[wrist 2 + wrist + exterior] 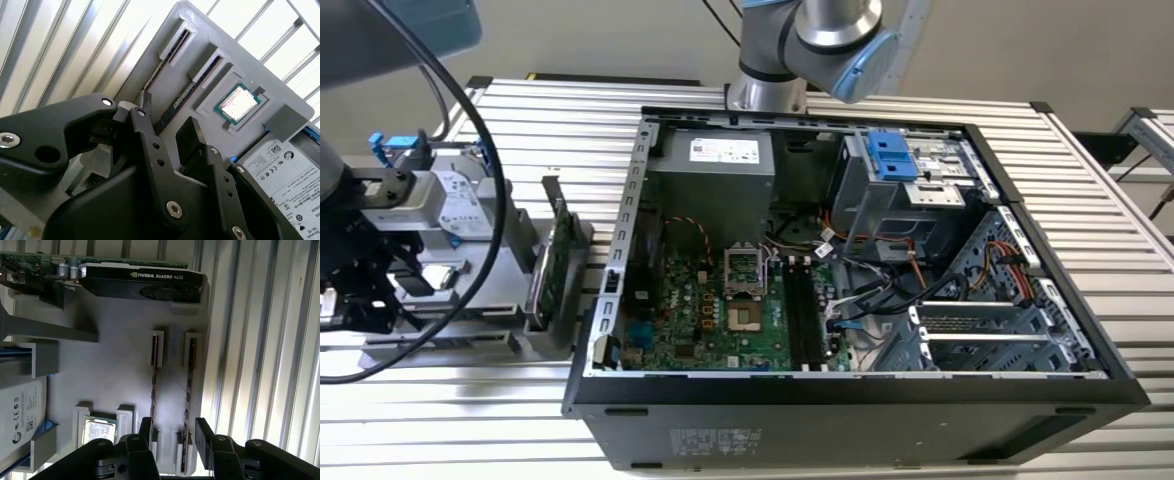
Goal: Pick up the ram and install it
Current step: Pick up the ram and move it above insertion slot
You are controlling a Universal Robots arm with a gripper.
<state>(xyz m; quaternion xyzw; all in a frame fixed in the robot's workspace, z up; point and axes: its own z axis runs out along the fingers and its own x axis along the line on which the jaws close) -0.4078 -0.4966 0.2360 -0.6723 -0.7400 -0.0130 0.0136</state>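
The pincer (174, 432) is spread apart, gripping nothing. Its black fingers (202, 432) cover the near end of the ram (189, 385), which stands on edge in a grey holder (115, 375) just ahead, between them. A slatted metal table (260, 340) lies beyond. The hard drive (20, 415) beside the pincer bears a white printed label.

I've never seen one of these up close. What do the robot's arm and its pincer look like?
The arm is a round silver-grey tube with light blue caps on its joints, and a black cable loops near it. The pincer is matte black: two flat fingers on jointed links, pinned with small silver screws.
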